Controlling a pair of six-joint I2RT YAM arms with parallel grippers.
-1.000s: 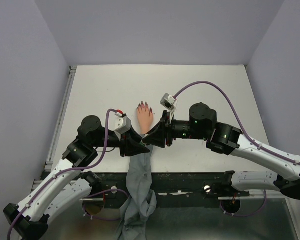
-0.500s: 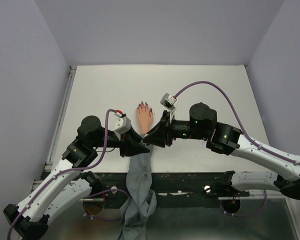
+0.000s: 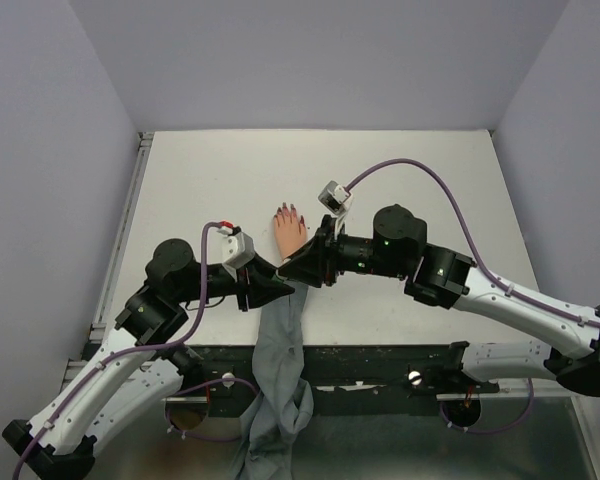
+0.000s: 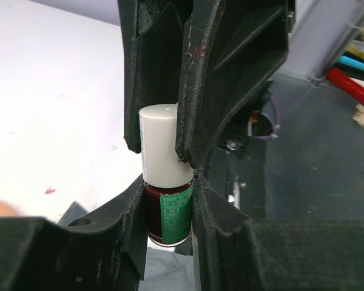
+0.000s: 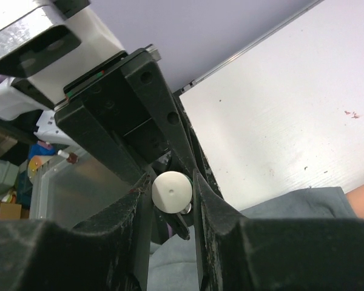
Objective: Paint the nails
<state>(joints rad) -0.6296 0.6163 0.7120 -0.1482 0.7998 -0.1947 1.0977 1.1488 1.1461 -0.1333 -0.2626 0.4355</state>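
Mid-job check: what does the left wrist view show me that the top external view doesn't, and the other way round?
Only the left wrist view shows the polish bottle. It is dark red with a green label, clamped at its glass by the left jaws, while the right jaws close on its white cap.

Only the top external view shows the whole mannequin hand with its dark nails, lying just beyond the meeting jaws, and both arms in full.

Both views show the grey sleeve and the white table.

Robotics lab, white work table (image 3: 200, 175), plain lilac enclosure walls (image 3: 320, 60)
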